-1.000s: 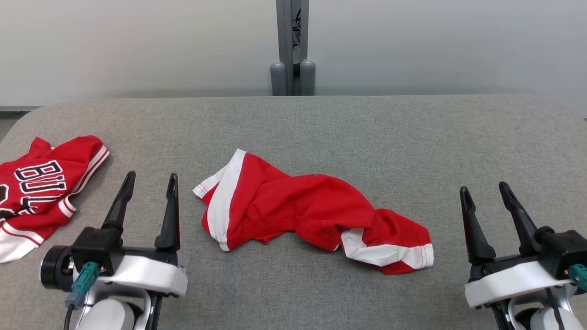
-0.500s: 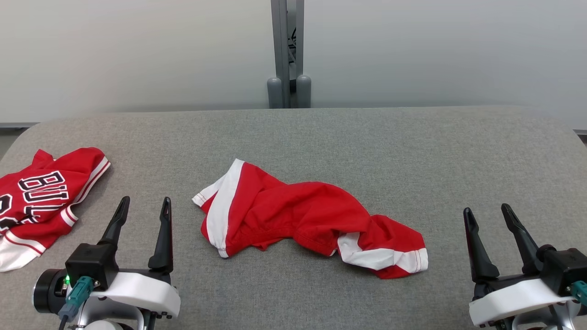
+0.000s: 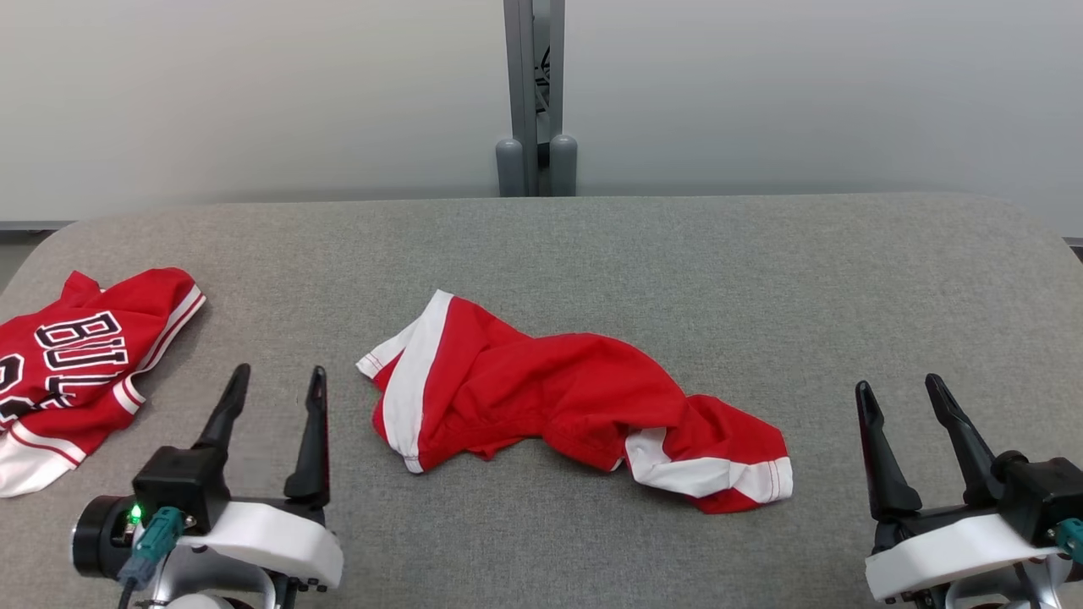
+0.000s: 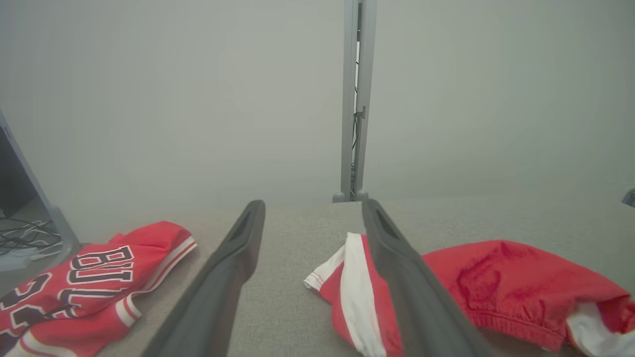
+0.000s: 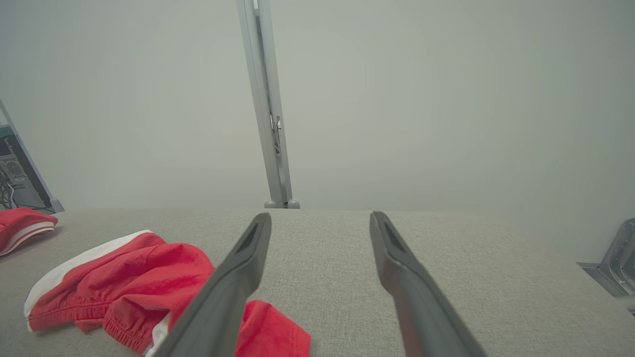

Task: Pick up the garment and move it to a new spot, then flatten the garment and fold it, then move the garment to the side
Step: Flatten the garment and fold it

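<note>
Grey fabric-covered bench before pale wall; grey metal post behind far edge.

Head view: crumpled red shorts with white side bands lie at bench middle, nearer front edge, untouched. Red jersey with black-and-white lettering bunched at left edge. Left gripper front-left, between jersey and shorts, jaws released, empty. Right gripper front-right, jaws released, empty, well apart from shorts.

Left wrist view: shorts partly behind one finger; jersey at lower left.

Right wrist view: bare bench between spread fingers; shorts at lower left.

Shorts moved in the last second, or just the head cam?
No. The shorts keep their spot against the post and jersey; the whole head view slid down, so the camera moved.
</note>
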